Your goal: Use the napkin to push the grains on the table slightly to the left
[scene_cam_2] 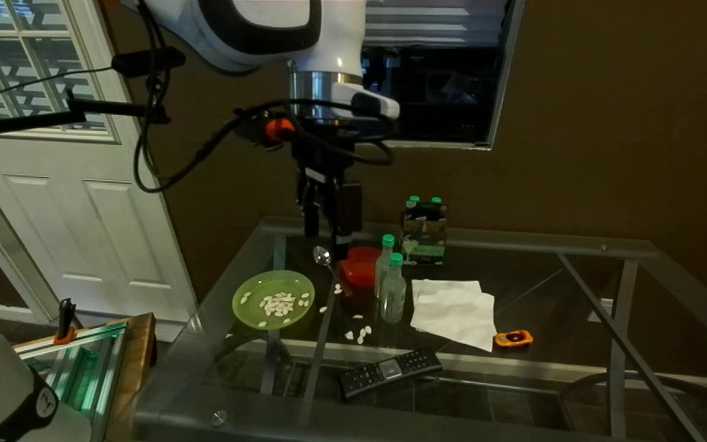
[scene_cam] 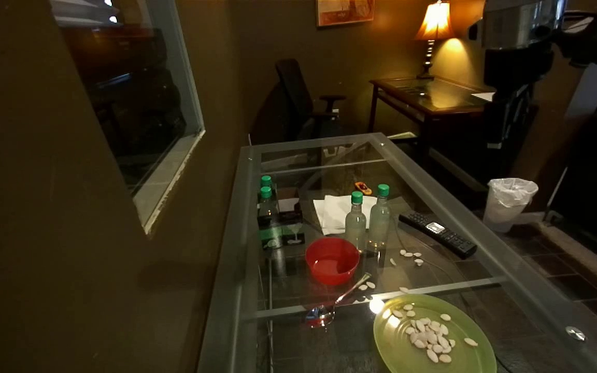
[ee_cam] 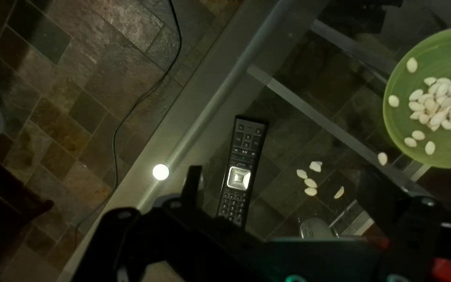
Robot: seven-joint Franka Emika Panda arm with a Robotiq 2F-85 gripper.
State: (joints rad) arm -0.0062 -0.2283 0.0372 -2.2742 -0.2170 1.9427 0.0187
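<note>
The napkin is white paper, lying flat in overlapping sheets on the glass table. It shows in both exterior views (scene_cam: 332, 215) (scene_cam_2: 455, 313), behind the bottles in one of them; it is hidden in the wrist view. The grains are a small scatter of pale kernels (scene_cam_2: 361, 333) between the remote and the bottles (scene_cam: 411, 255) (ee_cam: 310, 183), with a few others near the spoon and plate. The glass table (scene_cam: 436, 186) (scene_cam_2: 464, 423) (ee_cam: 225, 84) has a grey frame. My gripper (scene_cam: 496, 137) (scene_cam_2: 327, 236) (ee_cam: 280, 176) is open and empty, above the table, apart from napkin and grains.
Two green-capped bottles (scene_cam: 380, 223) (scene_cam_2: 393, 298) stand between napkin and red bowl (scene_cam: 329, 274) (scene_cam_2: 359, 270). A green plate (scene_cam: 392, 336) (scene_cam_2: 252, 288) holds similar pale kernels. A black remote (scene_cam: 437, 234) (scene_cam_2: 390, 368) (ee_cam: 241, 156), spoon (scene_cam: 353, 288), bottle carrier (scene_cam_2: 424, 236) and orange object (scene_cam_2: 513, 338) lie around.
</note>
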